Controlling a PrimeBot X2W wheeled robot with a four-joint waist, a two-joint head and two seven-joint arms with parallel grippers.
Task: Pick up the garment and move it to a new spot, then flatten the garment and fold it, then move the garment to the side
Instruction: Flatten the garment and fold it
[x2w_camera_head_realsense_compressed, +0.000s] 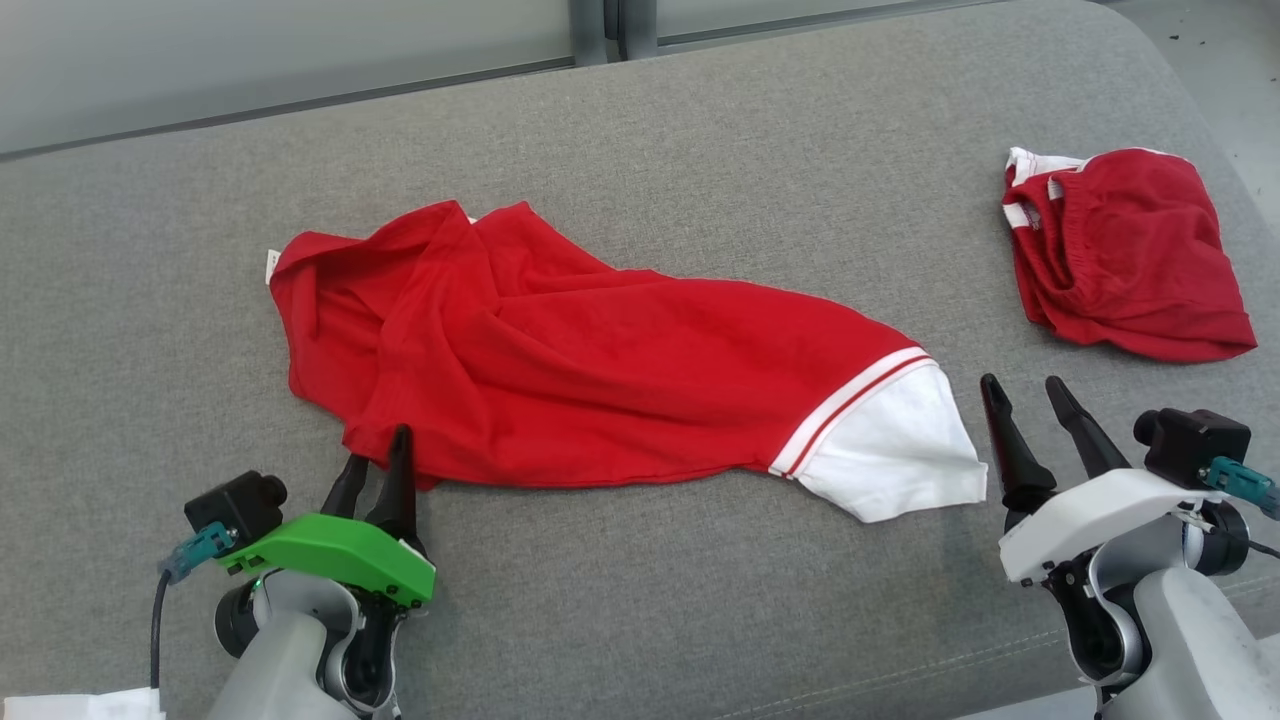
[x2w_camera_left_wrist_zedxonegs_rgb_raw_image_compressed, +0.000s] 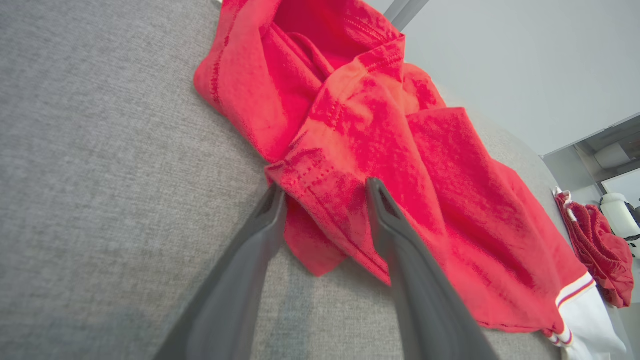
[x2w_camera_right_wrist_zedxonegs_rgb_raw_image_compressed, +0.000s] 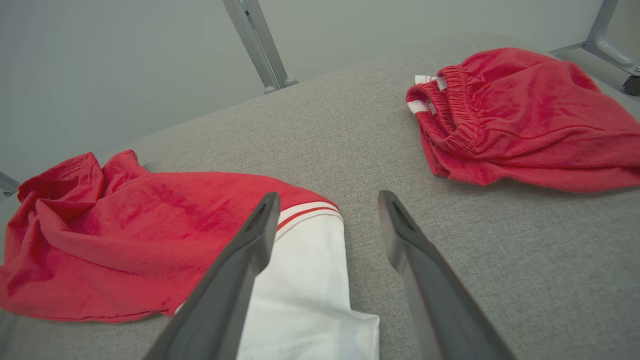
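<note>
the shirt (x2w_camera_head_realsense_compressed: 600, 370) lies left-to-right across the cushion (x2w_camera_head_realsense_compressed: 700, 150); your left gripper (x2w_camera_head_realsense_compressed: 378, 450), fingers spread, straddles its near hem corner, while your right gripper (x2w_camera_head_realsense_compressed: 1022, 382), also spread, sits just beside its white end.

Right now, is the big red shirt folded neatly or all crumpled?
Crumpled, not folded: the red shirt lies bunched and wrinkled on the grey cushion, its layers overlapping unevenly.

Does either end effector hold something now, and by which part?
Nothing is held. The left end effector straddles a hem corner of the red shirt, jaws open; the right end effector is open, empty.
</note>
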